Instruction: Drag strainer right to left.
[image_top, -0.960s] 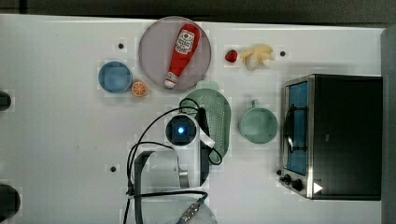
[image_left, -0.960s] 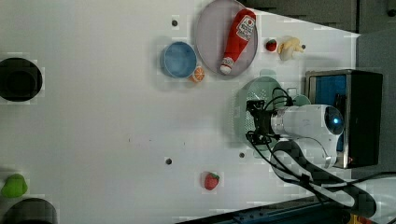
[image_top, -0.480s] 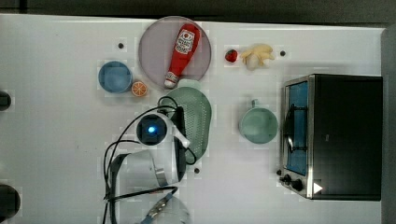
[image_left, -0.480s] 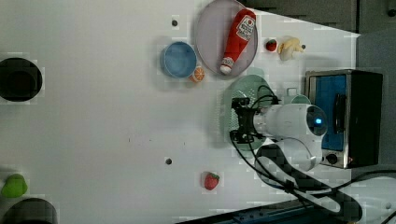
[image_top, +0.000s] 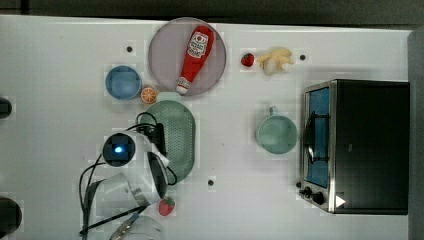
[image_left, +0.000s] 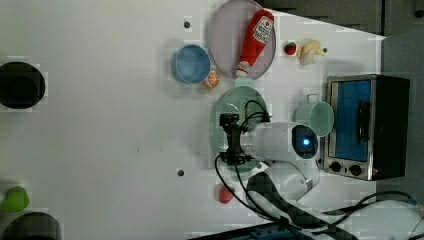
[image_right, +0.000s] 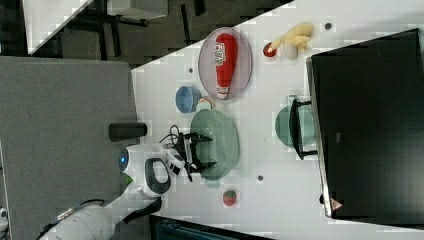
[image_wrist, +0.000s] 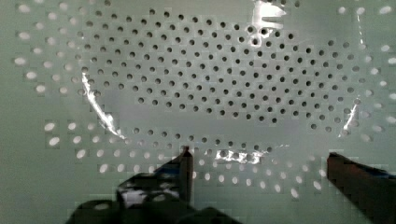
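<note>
The strainer (image_top: 182, 135) is a pale mint-green oval with a dotted centre, lying left of the table's middle in the top view, just below the plate. It also shows in the left view as the strainer (image_left: 241, 100) and in the right view as the strainer (image_right: 224, 142). My gripper (image_right: 202, 151) stands open, its two black fingers spread wide over the strainer's side nearest the arm. In the wrist view the strainer's holed floor (image_wrist: 210, 84) sits close under the gripper (image_wrist: 261, 172), with nothing between the fingers.
A blue bowl (image_top: 123, 82) and an orange slice (image_top: 148, 94) lie just beyond the strainer's upper left in the top view. A plate (image_top: 165, 50) holds a ketchup bottle (image_top: 195, 55). A mint cup (image_top: 276, 134), a toaster oven (image_top: 357, 145) and a strawberry (image_top: 167, 205) are nearby.
The arm and the strainer have slid together toward the top view's left, away from the mint cup. The jaws stay wide apart.
</note>
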